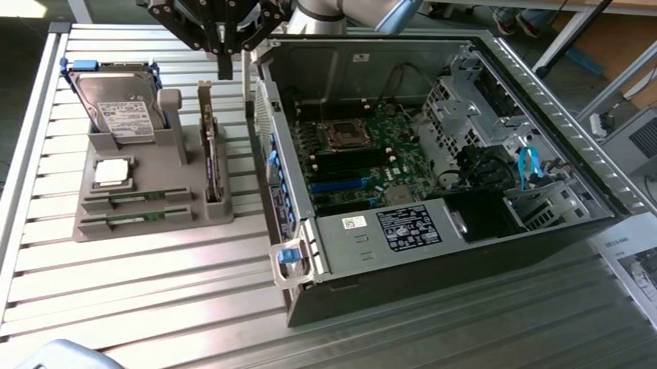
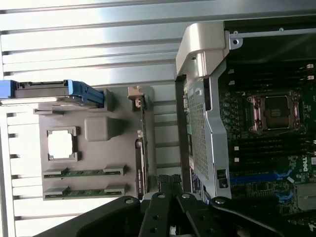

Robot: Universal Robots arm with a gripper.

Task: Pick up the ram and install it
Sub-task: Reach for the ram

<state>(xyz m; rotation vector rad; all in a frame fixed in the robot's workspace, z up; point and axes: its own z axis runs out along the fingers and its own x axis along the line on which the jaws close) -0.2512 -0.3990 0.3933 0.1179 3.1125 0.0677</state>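
Ram sticks (image 1: 137,197) sit slotted in the gray tray (image 1: 154,231), well apart from the clenched, empty pincer (image 1: 224,71).

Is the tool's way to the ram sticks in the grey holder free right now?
Probably yes: both ram sticks lie uncovered in the grey holder, with nothing above them. The tool is shut, though.

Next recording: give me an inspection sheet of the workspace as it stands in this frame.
Surface: slatted metal table.
Job's things: two ram sticks lying in the grey holder, untouched; motherboard inside the open computer case.
Clutter: hard drive, processor chip and expansion card, all in the holder.
Grippers: gripper shut, empty, hovering near holder and case.
Cables: blue cable and black cables inside the case.
Surroundings: printed sheet at the exterior view's right.
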